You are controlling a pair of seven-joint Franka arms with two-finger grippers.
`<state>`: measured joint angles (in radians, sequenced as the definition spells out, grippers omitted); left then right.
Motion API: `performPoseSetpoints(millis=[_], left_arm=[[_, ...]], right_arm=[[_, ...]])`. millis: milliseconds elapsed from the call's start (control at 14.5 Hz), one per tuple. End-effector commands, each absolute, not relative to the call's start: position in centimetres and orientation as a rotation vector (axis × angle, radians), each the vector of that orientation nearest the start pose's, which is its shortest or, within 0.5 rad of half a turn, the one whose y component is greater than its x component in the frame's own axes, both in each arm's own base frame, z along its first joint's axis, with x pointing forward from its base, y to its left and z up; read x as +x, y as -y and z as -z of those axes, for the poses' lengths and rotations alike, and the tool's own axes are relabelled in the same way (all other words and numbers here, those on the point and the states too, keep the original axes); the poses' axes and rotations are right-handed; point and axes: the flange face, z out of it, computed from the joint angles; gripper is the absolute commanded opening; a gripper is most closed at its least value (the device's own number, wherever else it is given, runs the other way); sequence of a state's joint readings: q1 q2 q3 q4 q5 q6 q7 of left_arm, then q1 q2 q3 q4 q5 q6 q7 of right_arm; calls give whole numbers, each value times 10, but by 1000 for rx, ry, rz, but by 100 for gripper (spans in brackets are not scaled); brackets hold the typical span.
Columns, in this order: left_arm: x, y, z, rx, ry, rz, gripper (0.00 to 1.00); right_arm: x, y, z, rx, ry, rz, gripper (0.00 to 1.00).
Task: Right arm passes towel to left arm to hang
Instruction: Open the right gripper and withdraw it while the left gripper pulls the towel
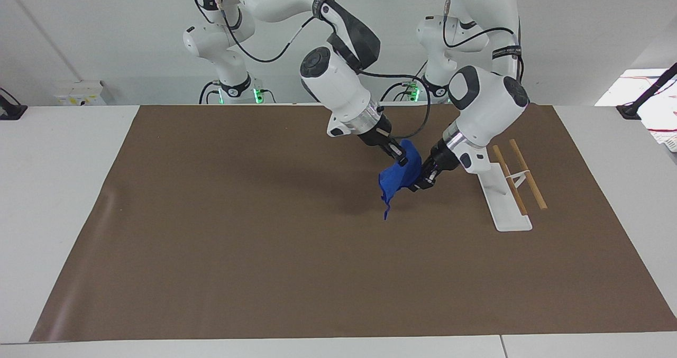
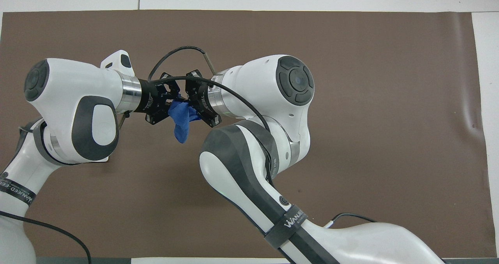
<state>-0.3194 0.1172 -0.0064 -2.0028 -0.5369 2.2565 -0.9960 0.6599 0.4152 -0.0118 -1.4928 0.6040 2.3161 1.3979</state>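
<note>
Blue towel [image 1: 400,175] hangs between right hand [image 1: 400,158] and left hand [image 1: 421,182]

soft cloth towel [image 1: 400,176]; matt brown mat [image 1: 238,231]

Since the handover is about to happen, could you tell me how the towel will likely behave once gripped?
Probably floppy: the towel hangs in folds below the right gripper. Likely light, as one pinch holds it. The left gripper should expect it to swing.
</note>
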Motion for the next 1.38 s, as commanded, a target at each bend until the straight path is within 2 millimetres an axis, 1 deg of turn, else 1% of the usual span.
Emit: performPoseSetpoints(millis=[0, 207, 276, 345, 414, 483, 552, 621, 759, 828, 966, 1034, 1103, 1172, 1241, 1310], left_arm=[[553, 196, -424, -3132, 1724, -288, 0], [559, 188, -434, -3143, 1744, -243, 0], [559, 187, -442, -3156, 1745, -215, 0], [559, 179, -449, -3155, 1761, -193, 0], [563, 163, -456, -3148, 1796, -160, 0], [563, 153, -465, -3158, 1801, -126, 0], [563, 147, -474, -3166, 1796, -91, 0], [562, 137, -482, -3161, 1793, -42, 0], [561, 123, -495, -3156, 1755, 52, 0], [560, 117, -501, -3151, 1736, 95, 0], [553, 96, -516, -3128, 1705, 199, 0], [551, 84, -521, -3108, 1700, 244, 0], [548, 76, -522, -3092, 1691, 268, 0], [546, 60, -524, -3065, 1718, 300, 0], [541, 38, -525, -3024, 1757, 322, 0], [533, 17, -524, -2982, 1808, 333, 0]], right_arm=[[565, -442, -480, -2140, -1307, -315, 0], [565, -442, -480, -2140, -1307, -315, 0], [565, -442, -480, -2141, -1305, -315, 0], [565, -442, -480, -2141, -1302, -312, 17], [566, -441, -480, -2145, -1297, -307, 48], [568, -439, -480, -2148, -1298, -298, 81], [569, -437, -481, -2161, -1281, -282, 100], [572, -433, -481, -2179, -1249, -261, 100], [578, -423, -480, -2241, -1167, -207, 100], [584, -412, -480, -2312, -1100, -141, 100], [600, -375, -478, -2513, -960, -15, 100], [609, -349, -476, -2633, -844, 34, 100], [615, -323, -476, -2732, -721, 47, 100], [622, -291, -479, -2813, -603, 37, 100], [629, -255, -483, -2867, -536, 26, 100], [636, -218, -485, -2920, -479, 28, 100]])
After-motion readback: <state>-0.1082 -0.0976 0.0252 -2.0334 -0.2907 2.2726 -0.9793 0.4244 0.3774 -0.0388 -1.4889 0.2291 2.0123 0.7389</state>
